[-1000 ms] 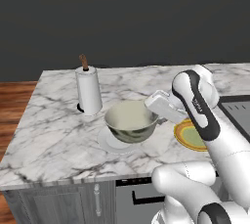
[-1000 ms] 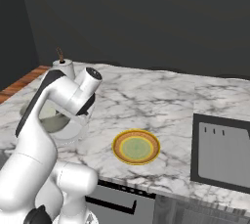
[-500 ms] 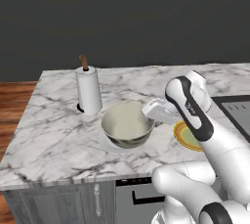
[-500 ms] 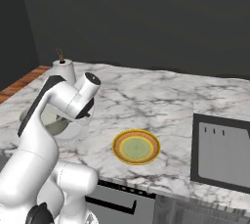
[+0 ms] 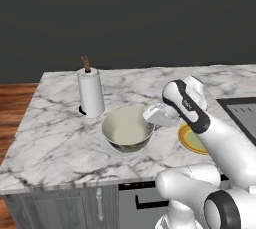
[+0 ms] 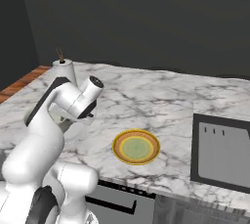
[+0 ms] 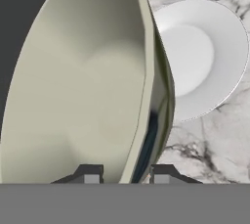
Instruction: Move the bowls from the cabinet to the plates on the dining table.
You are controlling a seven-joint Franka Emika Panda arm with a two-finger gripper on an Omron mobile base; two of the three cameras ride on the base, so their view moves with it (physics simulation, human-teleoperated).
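Observation:
My gripper (image 5: pixel 151 117) (image 7: pixel 125 175) is shut on the right rim of the cream, pale-green bowl (image 5: pixel 127 129) (image 7: pixel 83 86). One finger is inside the bowl and one outside. The bowl hangs tilted just over the plain white plate (image 5: pixel 108 146) (image 7: pixel 200 56) on the marble dining table (image 5: pixel 50 123). Whether it touches the plate I cannot tell. The yellow-rimmed plate (image 5: pixel 189 140) (image 6: pixel 136 146) lies bare to the right of the bowl. The cabinet is in view below the marble top.
A white paper-towel roll on a stand (image 5: pixel 91 92) (image 6: pixel 64 69) stands just behind the bowl to the left. A flat dark mat (image 5: pixel 244 111) (image 6: pixel 223 152) lies at the table's right end. The table's front edge runs close to the white plate.
The gripper has carried the bowl a little left and down, closer to the white plate. The yellow plate and the paper-towel roll have not moved.

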